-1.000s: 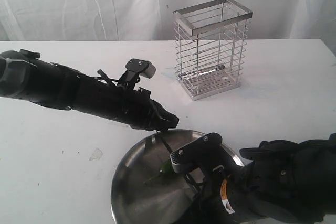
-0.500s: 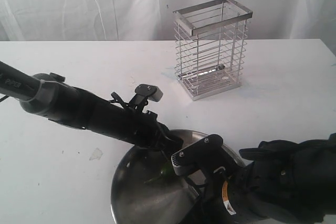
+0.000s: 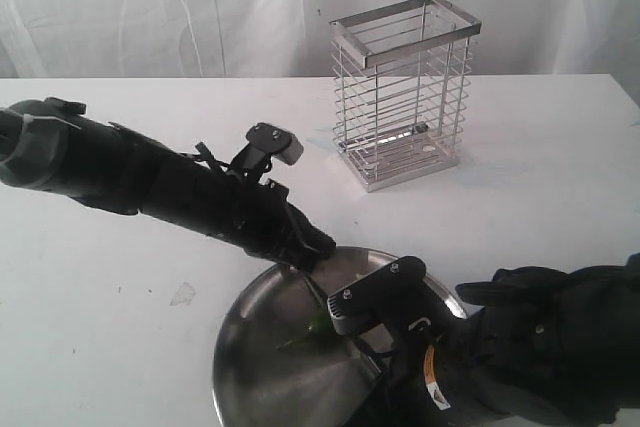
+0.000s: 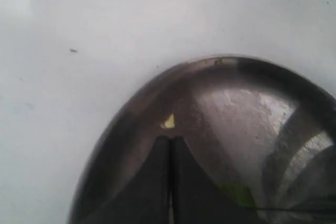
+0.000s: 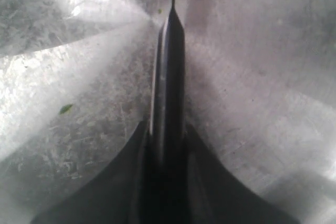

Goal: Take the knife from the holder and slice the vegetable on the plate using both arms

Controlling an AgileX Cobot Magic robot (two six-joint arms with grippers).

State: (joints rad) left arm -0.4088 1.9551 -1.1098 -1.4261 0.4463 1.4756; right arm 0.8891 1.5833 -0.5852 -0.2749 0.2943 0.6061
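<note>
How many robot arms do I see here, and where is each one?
2. The left arm reaches from the left to the plate rim; the right arm, holding a knife, comes from the right over the plate.

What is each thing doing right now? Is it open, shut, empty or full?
holder: upright, empty.
plate: flat on the table.
vegetable: lying on the plate, partly hidden.
right gripper: shut on the knife.
knife: out of the holder, over the plate.
left gripper: shut, nothing seen in it.
</note>
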